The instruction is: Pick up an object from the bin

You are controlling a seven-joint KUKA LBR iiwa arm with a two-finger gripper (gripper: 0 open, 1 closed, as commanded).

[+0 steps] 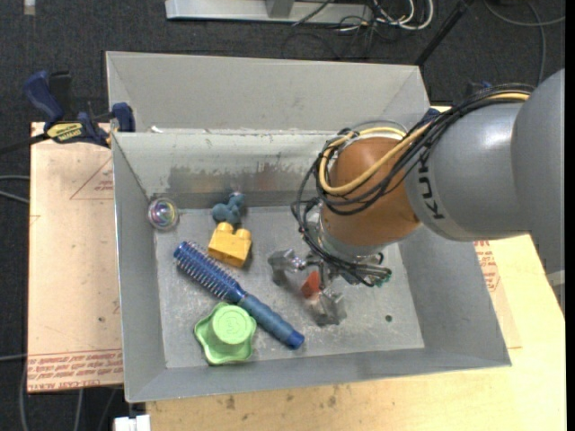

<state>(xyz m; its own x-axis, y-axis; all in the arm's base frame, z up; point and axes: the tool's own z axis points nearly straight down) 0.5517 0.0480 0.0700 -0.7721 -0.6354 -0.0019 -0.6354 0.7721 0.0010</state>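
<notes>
Hovering low over the bin (395, 330) floor, right of centre, gripper (307, 286) has fingers spread wide w/ a small red thing (310, 282) between them, apparently not clamped. Nothing lifted yet; closing & raising remain. Blue brush (235, 294), yellow block (230, 243) lie apart, to its left.

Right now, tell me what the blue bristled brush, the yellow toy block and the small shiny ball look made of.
Blue bristled brush: likely plastic, uniform colour, moulded bristles. Yellow toy block: plastic probably, smooth, stud on top. Small shiny ball: glossy, iridescent glints; glass or plastic, cannot tell.
</notes>
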